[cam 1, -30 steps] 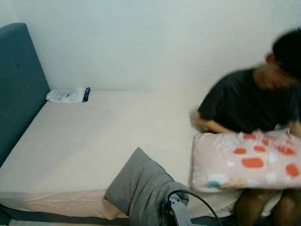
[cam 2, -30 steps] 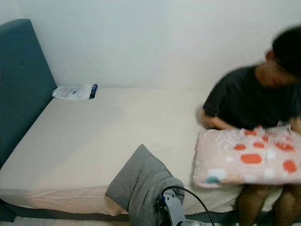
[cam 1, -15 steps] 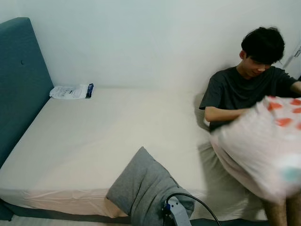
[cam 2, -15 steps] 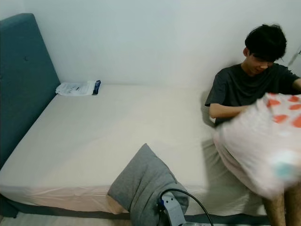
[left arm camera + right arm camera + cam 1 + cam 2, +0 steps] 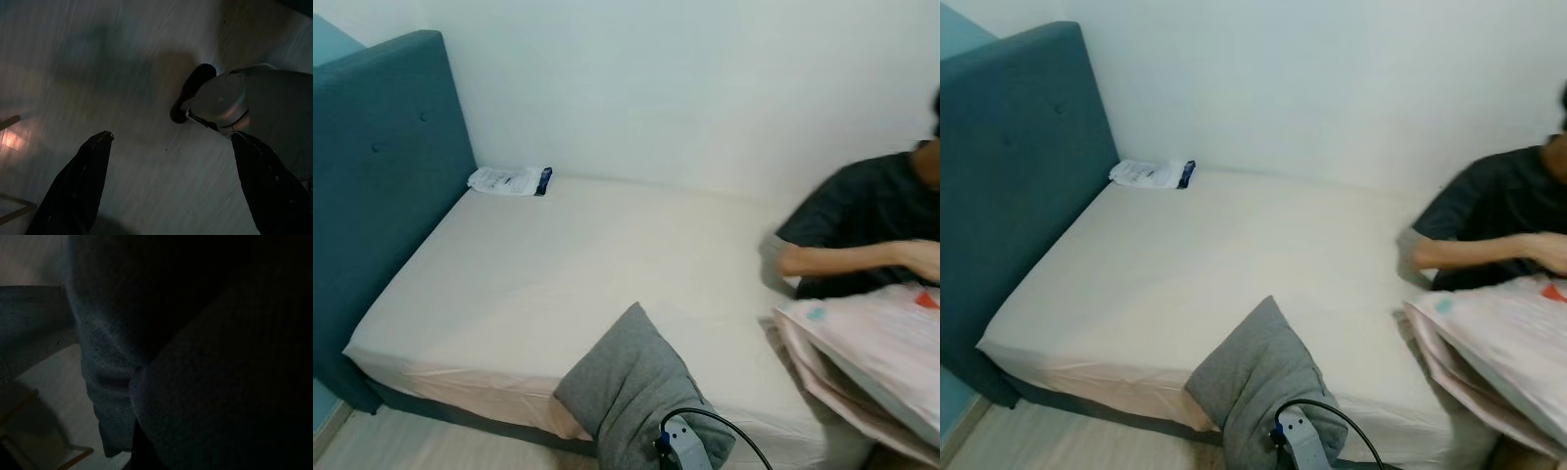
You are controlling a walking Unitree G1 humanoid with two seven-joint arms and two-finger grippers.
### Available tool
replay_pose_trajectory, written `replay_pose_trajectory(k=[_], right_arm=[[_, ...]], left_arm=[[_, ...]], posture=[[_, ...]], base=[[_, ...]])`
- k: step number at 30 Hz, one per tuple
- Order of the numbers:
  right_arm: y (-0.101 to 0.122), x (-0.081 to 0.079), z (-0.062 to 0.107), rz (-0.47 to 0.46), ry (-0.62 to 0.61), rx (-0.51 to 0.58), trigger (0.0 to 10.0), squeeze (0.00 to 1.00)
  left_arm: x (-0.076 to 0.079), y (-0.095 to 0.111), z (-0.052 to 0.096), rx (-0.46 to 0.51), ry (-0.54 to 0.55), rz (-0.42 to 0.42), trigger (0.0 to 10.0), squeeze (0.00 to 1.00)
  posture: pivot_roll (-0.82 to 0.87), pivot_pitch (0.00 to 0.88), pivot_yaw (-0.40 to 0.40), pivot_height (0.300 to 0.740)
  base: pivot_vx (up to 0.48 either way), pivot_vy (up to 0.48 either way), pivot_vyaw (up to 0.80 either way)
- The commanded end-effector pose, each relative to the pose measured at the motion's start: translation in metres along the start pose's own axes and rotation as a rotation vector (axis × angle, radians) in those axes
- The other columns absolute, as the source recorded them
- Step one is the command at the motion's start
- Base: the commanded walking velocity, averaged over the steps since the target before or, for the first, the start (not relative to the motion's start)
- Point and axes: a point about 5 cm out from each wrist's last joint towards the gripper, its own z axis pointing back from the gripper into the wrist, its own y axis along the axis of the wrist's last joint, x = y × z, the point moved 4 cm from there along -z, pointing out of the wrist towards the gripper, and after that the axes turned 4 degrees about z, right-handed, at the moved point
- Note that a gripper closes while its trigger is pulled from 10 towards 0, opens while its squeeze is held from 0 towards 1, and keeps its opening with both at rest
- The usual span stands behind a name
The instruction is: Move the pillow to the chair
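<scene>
- Grey pillow (image 5: 641, 392): lower centre of the head views, held up by the right gripper in front of the near edge of the bed (image 5: 568, 264), tilted, one corner pointing up.
- Right gripper: its wrist view is very dark; grey woven fabric (image 5: 161, 382) sits close to the lens. Fingers hold the pillow.
- Left gripper (image 5: 171, 181): hangs over pale wooden floor (image 5: 122, 73), fingers spread wide, holding nothing.
- Robot foot (image 5: 234, 107): seen in the left wrist view, just beside the left gripper's fingers.
- Person (image 5: 867, 230): right edge of frame, dark shirt, seated on the bed, holding a pink patterned pillow (image 5: 881, 352); blurred.
- Teal headboard (image 5: 372, 186): left side.
- White packet (image 5: 509, 180): upper left, at the bed's far corner against the wall.
</scene>
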Motion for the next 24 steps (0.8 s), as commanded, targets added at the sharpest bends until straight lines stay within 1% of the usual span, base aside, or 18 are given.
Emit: replay_pose_trajectory(k=[1,3,4,5,6,9,11,12,14,15,16,18,19,22,23,24], right_arm=[[0.025,-0.002,-0.002,0.035,-0.004,0.084,10.0,0.00],[0.027,-0.003,-0.002,0.042,-0.002,0.089,10.0,0.00],[0.029,-0.003,-0.003,0.051,0.001,0.093,10.0,0.00],[0.034,-0.005,-0.003,0.080,0.009,0.105,10.0,0.00],[0.034,-0.005,-0.003,0.080,0.009,0.105,10.0,0.00],[0.049,-0.010,-0.004,0.090,0.024,0.145,10.0,0.00],[0.065,-0.015,-0.005,0.089,0.044,0.194,10.0,0.00],[0.065,-0.015,-0.005,0.089,0.044,0.194,10.0,0.00],[0.082,-0.021,-0.005,0.092,0.068,0.242,10.0,0.00],[0.082,-0.021,-0.005,0.092,0.068,0.242,10.0,0.00],[0.090,-0.025,-0.005,0.096,0.085,0.266,10.0,0.00],[0.090,-0.025,-0.005,0.096,0.085,0.266,10.0,0.00],[0.103,-0.033,-0.005,0.107,0.118,0.302,10.0,0.00],[0.140,-0.060,-0.001,0.164,0.242,0.407,10.0,0.00],[0.146,-0.064,0.000,0.173,0.266,0.424,10.0,0.00],[0.146,-0.064,0.000,0.173,0.266,0.424,10.0,0.00]], left_arm=[[-0.003,-0.003,0.000,-0.018,0.004,-0.016,10.0,0.00],[-0.004,-0.002,0.000,-0.017,0.004,-0.017,10.0,0.00],[-0.004,-0.002,0.000,-0.016,0.005,-0.017,10.0,0.00],[-0.004,0.000,0.000,-0.014,0.005,-0.017,10.0,0.00],[-0.004,0.000,0.000,-0.014,0.005,-0.017,10.0,0.00],[-0.004,0.000,0.000,-0.011,0.004,-0.016,10.0,0.00],[-0.004,0.000,0.000,-0.012,0.003,-0.018,10.0,0.00],[-0.004,0.000,0.000,-0.012,0.003,-0.018,10.0,0.00],[-0.003,-0.001,0.000,-0.015,0.004,-0.019,10.0,0.00],[-0.003,-0.001,0.000,-0.015,0.004,-0.019,10.0,0.00],[-0.003,-0.002,0.000,-0.018,0.003,-0.019,10.0,0.00],[-0.003,-0.002,0.000,-0.018,0.003,-0.019,10.0,0.00],[-0.002,-0.002,0.000,-0.019,0.000,-0.011,10.0,0.00],[-0.001,-0.005,0.000,-0.023,-0.006,-0.005,10.0,0.00],[-0.001,-0.005,0.000,-0.024,-0.004,-0.004,10.0,0.00],[-0.001,-0.005,0.000,-0.024,-0.004,-0.004,10.0,0.00]], posture=[[0.12,0.010,-0.093,0.740],[0.12,0.010,-0.094,0.740],[0.12,0.010,-0.093,0.740],[0.12,0.011,-0.093,0.740],[0.12,0.011,-0.093,0.740],[0.12,0.014,-0.091,0.740],[0.12,0.017,-0.089,0.740],[0.12,0.017,-0.089,0.740],[0.12,0.018,-0.088,0.740],[0.12,0.018,-0.088,0.740],[0.12,0.020,-0.088,0.740],[0.12,0.020,-0.088,0.740],[0.12,0.022,-0.090,0.740],[0.12,0.025,-0.093,0.740],[0.12,0.025,-0.093,0.740],[0.12,0.025,-0.093,0.740]], base=[[0.000,0.000,0.68],[0.000,0.000,0.68],[0.000,0.000,0.68],[0.000,0.000,0.68],[0.000,0.000,0.68],[0.000,0.000,0.68],[0.000,0.000,0.68],[0.000,0.000,0.68],[0.000,0.000,0.68],[0.000,0.000,0.68],[0.000,0.000,0.68],[0.000,0.000,0.68],[0.000,0.000,0.68],[0.000,-0.467,0.68],[0.000,-0.465,0.68],[0.000,-0.465,0.68]])
